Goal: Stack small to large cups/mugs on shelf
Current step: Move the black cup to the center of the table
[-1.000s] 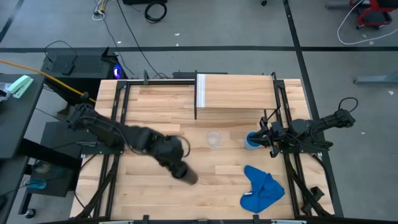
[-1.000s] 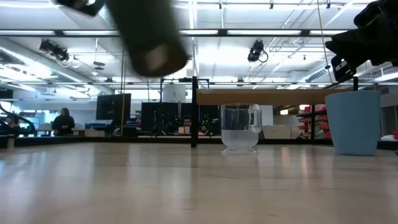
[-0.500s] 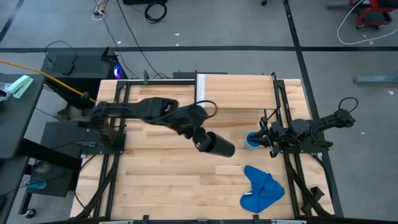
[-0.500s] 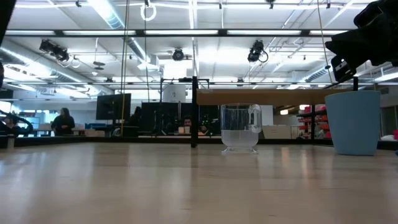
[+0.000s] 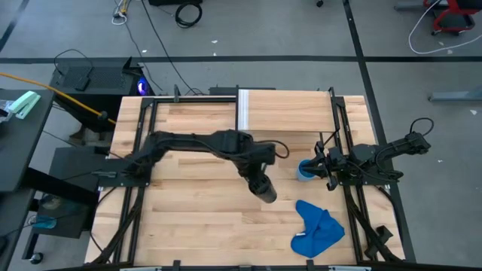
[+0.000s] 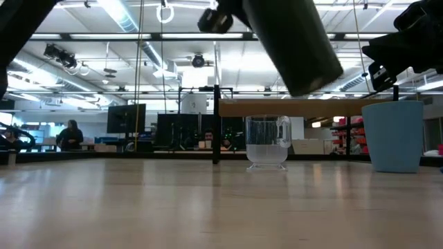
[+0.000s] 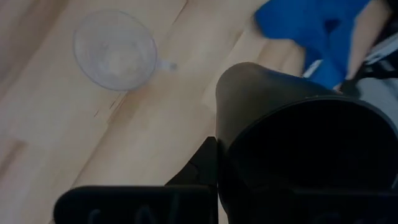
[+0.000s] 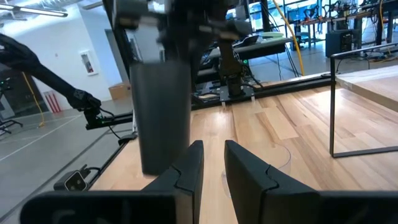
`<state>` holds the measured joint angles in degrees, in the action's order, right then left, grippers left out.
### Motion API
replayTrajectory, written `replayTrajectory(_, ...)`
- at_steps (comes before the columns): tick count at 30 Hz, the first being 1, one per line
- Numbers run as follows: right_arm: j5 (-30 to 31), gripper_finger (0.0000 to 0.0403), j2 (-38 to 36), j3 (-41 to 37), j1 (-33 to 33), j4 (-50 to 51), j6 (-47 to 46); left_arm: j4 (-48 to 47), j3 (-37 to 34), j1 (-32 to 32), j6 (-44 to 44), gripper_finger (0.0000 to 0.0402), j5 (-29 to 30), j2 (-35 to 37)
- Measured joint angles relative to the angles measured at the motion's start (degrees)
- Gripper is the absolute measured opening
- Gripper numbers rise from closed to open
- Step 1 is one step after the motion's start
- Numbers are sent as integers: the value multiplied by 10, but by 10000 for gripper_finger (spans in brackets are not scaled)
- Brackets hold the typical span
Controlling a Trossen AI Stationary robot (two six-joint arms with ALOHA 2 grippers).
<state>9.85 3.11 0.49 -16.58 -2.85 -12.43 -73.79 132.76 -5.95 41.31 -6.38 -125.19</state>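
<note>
My left gripper [image 5: 257, 178] is shut on the tall black cup [image 5: 265, 190], carrying it in the air above the small clear cup [image 6: 267, 142], which stands on its base on the table. From overhead the arm hides the clear cup; it shows in the left wrist view [image 7: 115, 50]. The light-blue cup [image 5: 303, 170] stands upright on the table. My right gripper [image 5: 319, 166] waits just right of it, open by a narrow gap [image 8: 213, 163] and touching nothing. The shelf [image 5: 290, 111], with its white end panel [image 5: 243, 109], stands at the far edge. My left gripper holds the black cup at its upper, mouth end [image 7: 231, 140], coming from above. One finger [image 7: 204, 167] lies on the outer wall; the cup hides the other. The cup is lifted clear and hangs tilted below the gripper, its base [image 6: 313, 77] lowest.
A crumpled blue cloth [image 5: 317, 229] lies near the table's near right corner. Thin black shelf legs [image 6: 215, 124] stand behind the clear cup. Bare wooden tabletop [image 5: 181, 218] spreads over the near left. People and equipment show in the room beyond the table.
My left gripper has carried the black cup from the near-left part of the table up and toward the right, ending above the clear cup. The cup has swung about on the way and now hangs tilted. The right arm and the other cups have kept still.
</note>
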Motion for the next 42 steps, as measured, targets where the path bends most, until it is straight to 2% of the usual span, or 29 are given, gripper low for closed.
replayTrajectory(6,0,73,0,0,0,0,0,-21,0,-14,-1,9,2,-35)
replayTrajectory(12,0,73,0,0,0,0,0,-50,1,-28,2,9,37,-58)
replayTrajectory(21,0,73,1,0,0,0,0,-35,1,-29,5,9,78,-62)
replayTrajectory(42,0,73,5,0,0,0,0,-40,1,-28,-21,12,57,-92)
